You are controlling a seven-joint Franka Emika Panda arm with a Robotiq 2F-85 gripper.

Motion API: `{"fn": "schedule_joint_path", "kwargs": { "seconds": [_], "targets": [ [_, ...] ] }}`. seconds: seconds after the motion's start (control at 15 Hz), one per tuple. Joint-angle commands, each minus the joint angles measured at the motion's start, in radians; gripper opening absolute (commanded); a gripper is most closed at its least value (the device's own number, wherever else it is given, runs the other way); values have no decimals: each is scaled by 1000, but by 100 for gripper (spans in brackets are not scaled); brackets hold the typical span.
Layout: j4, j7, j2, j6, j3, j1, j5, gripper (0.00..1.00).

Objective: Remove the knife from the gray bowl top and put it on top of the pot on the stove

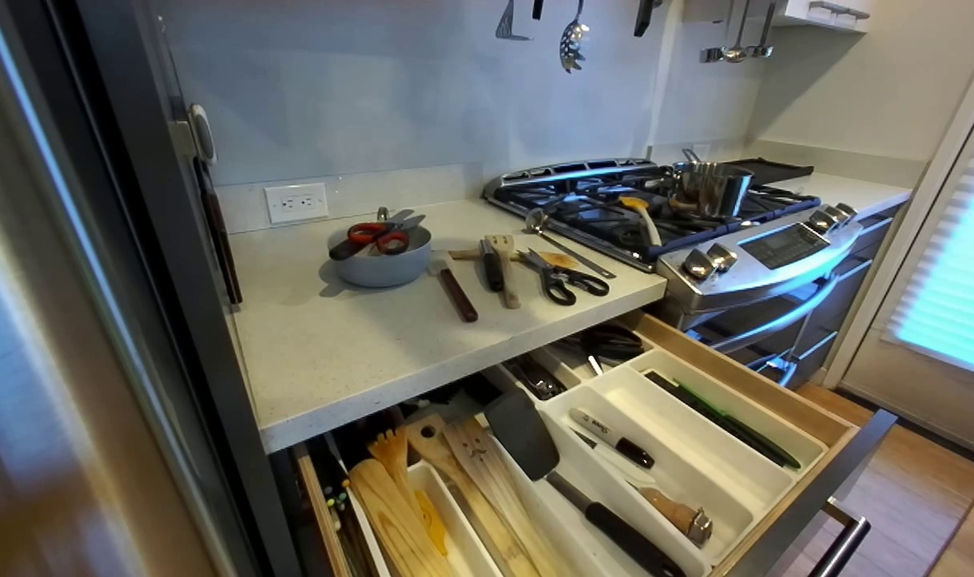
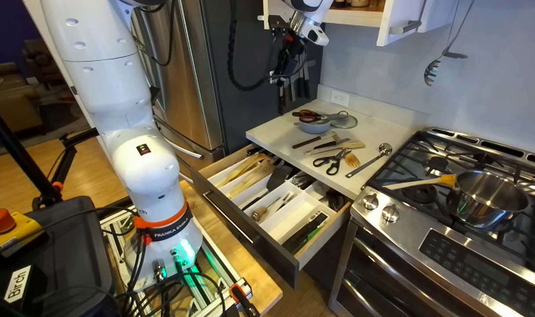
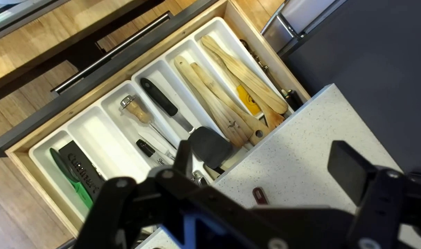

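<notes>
The gray bowl [image 1: 387, 268] stands on the counter and also shows in an exterior view [image 2: 314, 128]. A red-and-black-handled item [image 1: 379, 235] lies across its top; its loops and blades look like scissors. No separate red knife can be made out. The silver pot [image 1: 715, 191] stands uncovered on the stove [image 1: 763, 260], as also seen in an exterior view [image 2: 487, 211]. My gripper [image 3: 266, 166] is open and empty, high above the counter edge. It hangs near the fridge side in an exterior view [image 2: 289, 64]. The bowl is out of the wrist view.
An open drawer [image 2: 245, 222] of utensils juts out below the counter. Black scissors [image 1: 563, 280], a brown-handled tool [image 1: 457, 295], wooden utensils and a ladle [image 1: 567, 248] lie beside the bowl. A brush [image 2: 419, 182] rests on the grate. An open cabinet door [image 2: 404, 22] hangs above.
</notes>
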Motion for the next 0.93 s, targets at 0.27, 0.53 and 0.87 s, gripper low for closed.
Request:
{"fn": "schedule_joint_path", "kwargs": {
  "seconds": [0.27,0.53,0.87],
  "targets": [
    [155,418,298,362,27,120,-44,100],
    [375,519,532,341,0,189,-181,100],
    [421,448,576,255,8,182,-132,100]
  ]
}}
